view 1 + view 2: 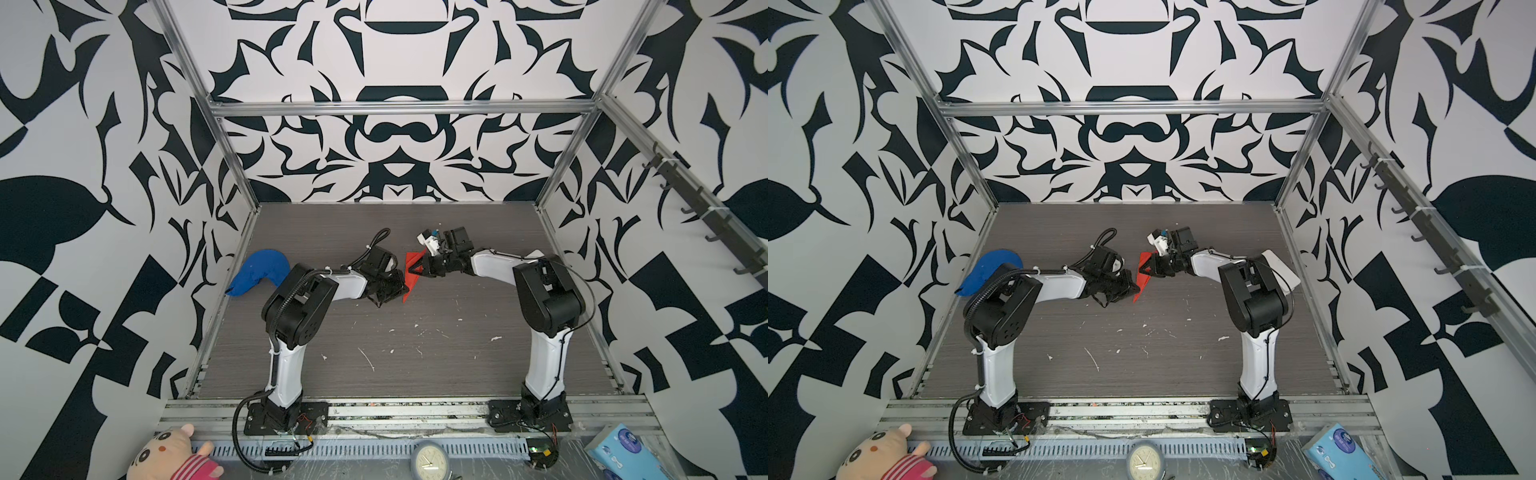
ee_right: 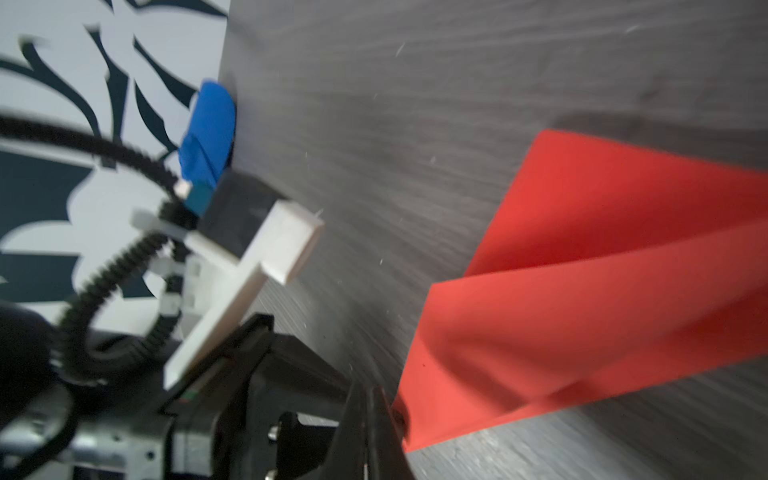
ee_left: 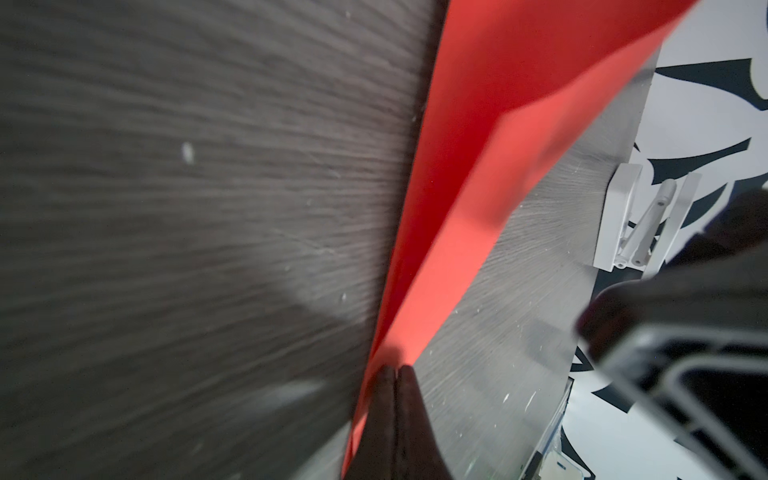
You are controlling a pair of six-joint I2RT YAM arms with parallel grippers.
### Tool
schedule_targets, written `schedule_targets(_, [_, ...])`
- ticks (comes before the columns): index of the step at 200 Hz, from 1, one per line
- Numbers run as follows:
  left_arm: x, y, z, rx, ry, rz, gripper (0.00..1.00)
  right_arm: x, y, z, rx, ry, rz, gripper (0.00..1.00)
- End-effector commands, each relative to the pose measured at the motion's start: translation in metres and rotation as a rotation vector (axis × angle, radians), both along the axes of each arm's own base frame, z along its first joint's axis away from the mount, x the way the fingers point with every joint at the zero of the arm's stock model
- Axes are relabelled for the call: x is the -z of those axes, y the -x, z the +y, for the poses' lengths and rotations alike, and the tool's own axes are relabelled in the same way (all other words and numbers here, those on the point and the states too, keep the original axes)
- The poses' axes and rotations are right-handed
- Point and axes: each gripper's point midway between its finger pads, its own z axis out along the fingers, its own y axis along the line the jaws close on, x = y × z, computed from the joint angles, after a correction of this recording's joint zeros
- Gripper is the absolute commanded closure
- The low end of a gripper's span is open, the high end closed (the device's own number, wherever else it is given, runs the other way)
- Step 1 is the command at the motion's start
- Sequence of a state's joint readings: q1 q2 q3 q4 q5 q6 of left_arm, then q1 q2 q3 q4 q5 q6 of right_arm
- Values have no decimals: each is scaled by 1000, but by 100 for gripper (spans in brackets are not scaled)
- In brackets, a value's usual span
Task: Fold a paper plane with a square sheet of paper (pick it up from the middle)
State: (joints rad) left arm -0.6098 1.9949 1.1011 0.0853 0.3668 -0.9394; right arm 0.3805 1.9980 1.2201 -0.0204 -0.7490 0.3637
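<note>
Dark wood-grain surface (image 1: 415, 365), framed by black-and-white patterned walls. A white box (image 1: 1282, 269) sits behind the right arm, and I cannot see into it. Toward the back of the surface, midway across, the red paper (image 1: 410, 262) hangs tilted between my two arms, its lower tip near the surface. It is folded, with a long crease, overlapping flaps and a narrow tapering outline. My left hand (image 3: 395, 376) is clamped on one end, fingers pressed together with the sheet running out from them. My right hand (image 2: 370, 399) is closed too. A corner of the paper touches its tip, but I cannot tell whether it is pinched. A blue cloth (image 1: 259, 272) lies by the left wall.
</note>
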Motion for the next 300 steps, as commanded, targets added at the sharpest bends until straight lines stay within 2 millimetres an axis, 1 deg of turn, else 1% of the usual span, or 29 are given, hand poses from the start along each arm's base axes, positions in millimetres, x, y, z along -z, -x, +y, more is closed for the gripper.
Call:
schedule_targets(1, [36,28,29,-10,-152,127,100,18,16,-3,-33,69,19,100])
schedule_targets(39, [37,28,26,4,-149,132,100,30,17,-6,-53,105,25,100])
schedule_targets(71, [35,26,21,26,-131,126,100,31,13,-10,-28,112,9,100])
schedule_targets(87, [30,24,18,38,-122,116,100,31,10,-12,-16,112,6,100])
schedule_targets(109, [24,21,15,54,-114,98,100,29,6,-11,-2,105,1,100])
schedule_targets(131, [18,16,10,67,-102,79,100,17,-2,-8,21,74,-21,100])
schedule_targets(151, [18,16,8,70,-100,81,100,11,-11,-7,46,53,-29,100])
schedule_targets(161, [19,16,8,71,-100,84,100,11,-15,-8,59,52,-26,100])
schedule_targets(193, [24,19,11,69,-112,98,100,24,-24,-19,108,82,-8,100])
schedule_targets(235, [22,19,11,69,-111,93,100,38,-24,-30,128,100,20,100])
schedule_targets(261, [13,14,6,79,-92,70,99,48,-23,-33,131,112,42,100])
schedule_targets(285, [-7,7,-5,98,-28,19,98,52,-21,-33,128,116,55,100])
schedule_targets(300, [-22,0,-13,105,22,-28,96,49,-21,-33,128,114,53,100])
